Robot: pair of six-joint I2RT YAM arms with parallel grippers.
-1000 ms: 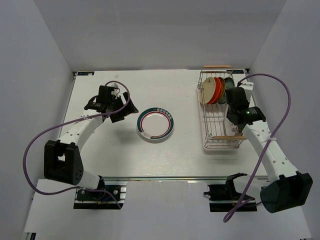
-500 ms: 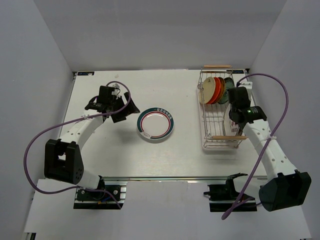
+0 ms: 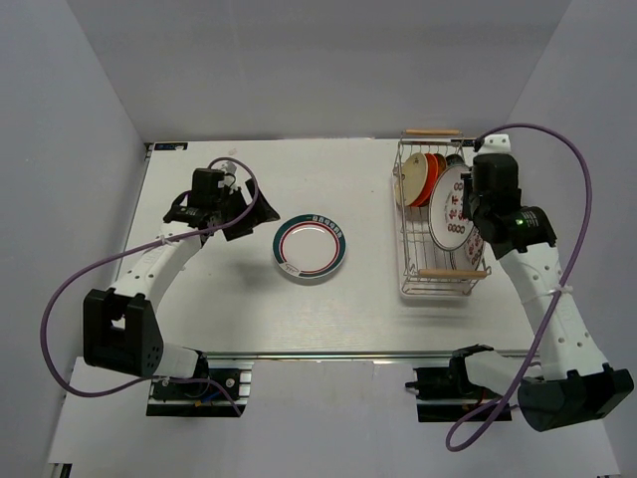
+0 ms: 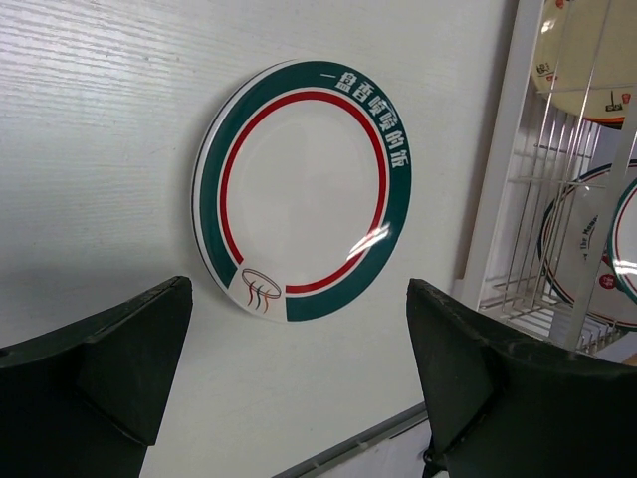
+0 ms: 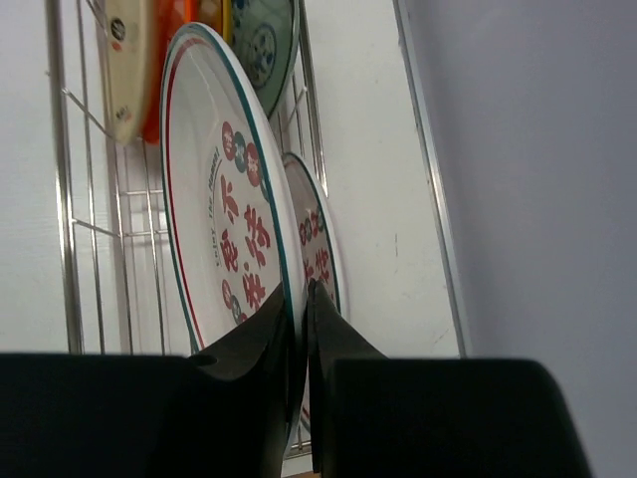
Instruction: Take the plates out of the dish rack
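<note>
Plates, nearest outward: lying flat at the centre of the table, already unloaded, the green-and-red-ringed plate point(image 3: 312, 247). Hovering at its 9 o'clock, spread wide and holding nothing, the left gripper point(image 3: 249, 217). Over at 3 o'clock, in the dish rack point(image 3: 443, 272), the change: clamped narrow within the last second by the right gripper point(image 5: 302, 299), fingers point(image 5: 249, 349) pinching both faces at the rim, the white plate with red marks point(image 3: 453, 206). Brought up from low among the wires, now tilted and in full view above the rack's middle. As good as freed, then; judged next, carrying it clear of the wires and setting it down on the table. Just behind it in the wrist view, still racked, another red-marked plate point(image 5: 320, 249). Farther, at the rack's 12 o'clock end, standing on edge: a cream-backed plate point(image 3: 411, 181), the orange-red plate point(image 3: 435, 179), the dark teal plate point(image 5: 264, 40). Worth watching for: the rim catching a wire or the neighbouring plate on the way out.
</note>
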